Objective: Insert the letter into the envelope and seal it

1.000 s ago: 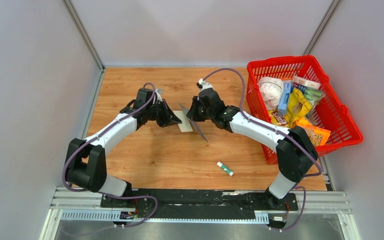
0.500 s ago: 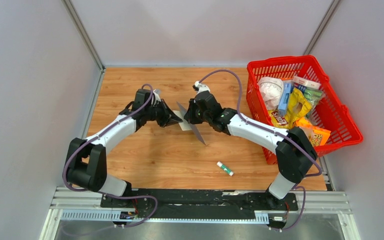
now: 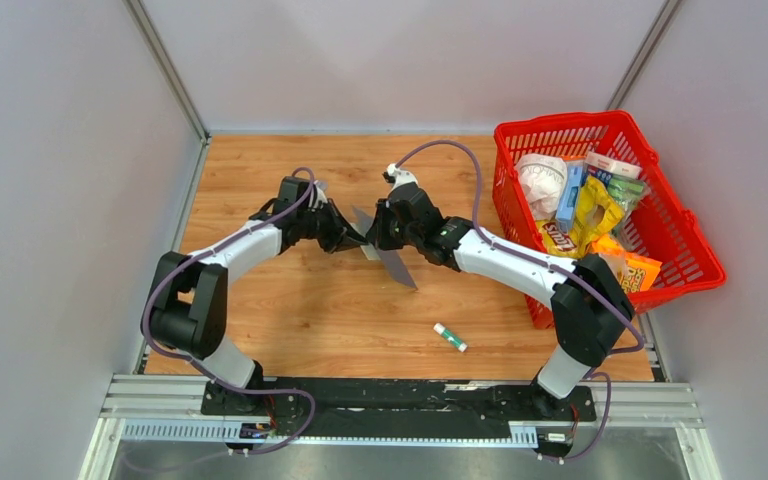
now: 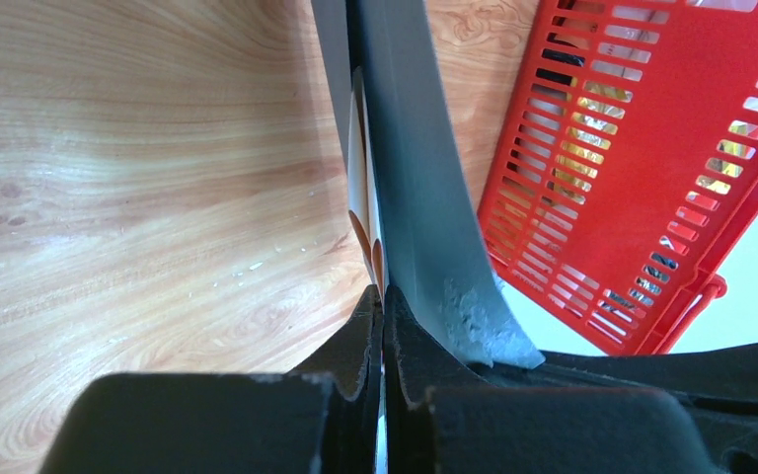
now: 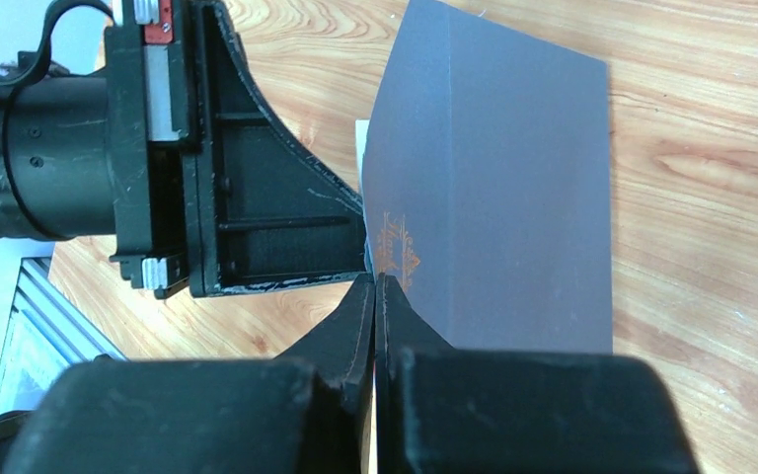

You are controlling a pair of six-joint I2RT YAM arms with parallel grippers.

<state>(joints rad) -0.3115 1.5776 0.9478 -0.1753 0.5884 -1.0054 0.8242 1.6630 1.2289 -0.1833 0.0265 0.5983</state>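
Note:
The dark grey envelope (image 3: pixel 392 262) is held up off the wooden table between both arms, standing on edge. My right gripper (image 3: pixel 378 232) is shut on its edge; in the right wrist view the jaws (image 5: pixel 375 279) pinch the envelope (image 5: pixel 503 197) by an orange emblem. My left gripper (image 3: pixel 352 238) is shut on the pale letter (image 3: pixel 368 251). From the left wrist, the closed jaws (image 4: pixel 383 291) grip the thin letter (image 4: pixel 359 188), which runs in alongside the grey envelope (image 4: pixel 410 197). Most of the letter is hidden behind the envelope.
A red basket (image 3: pixel 558 121) full of packaged groceries stands at the right, close behind the right arm, and shows as a basket wall (image 4: pixel 632 148) in the left wrist view. A small glue stick (image 3: pixel 450 337) lies on the table nearer the front. Grey walls enclose the table.
The left gripper has barely moved, still holding the letter against the envelope. Less of the pale sheet shows. The right gripper has shifted slightly left.

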